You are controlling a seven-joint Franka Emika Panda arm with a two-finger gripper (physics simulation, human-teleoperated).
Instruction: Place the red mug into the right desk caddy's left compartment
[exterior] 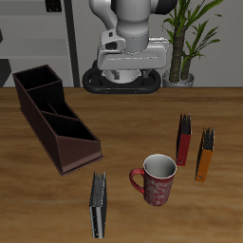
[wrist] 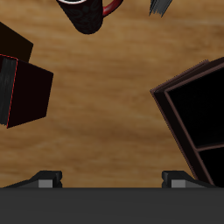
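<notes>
Progress is nil so far: the right desk caddy (exterior: 52, 116) lies at the far left of the worktop (exterior: 123, 123) with every compartment bare. Rightward and nearer the front edge, the red mug (exterior: 157, 178) stands upright, untouched, while the hand (exterior: 127, 59) hangs far back by the base, fingers apart and empty, so reaching, grasping, carrying and placing all remain.

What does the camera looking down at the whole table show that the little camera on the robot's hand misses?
Only the exterior view shows the robot's body and the potted plant. Only the wrist view shows the gripper's fingertips, seen close up. Both show the red mug, the right desk caddy, the red book, the orange book, the grey book and the wooden table.
</notes>
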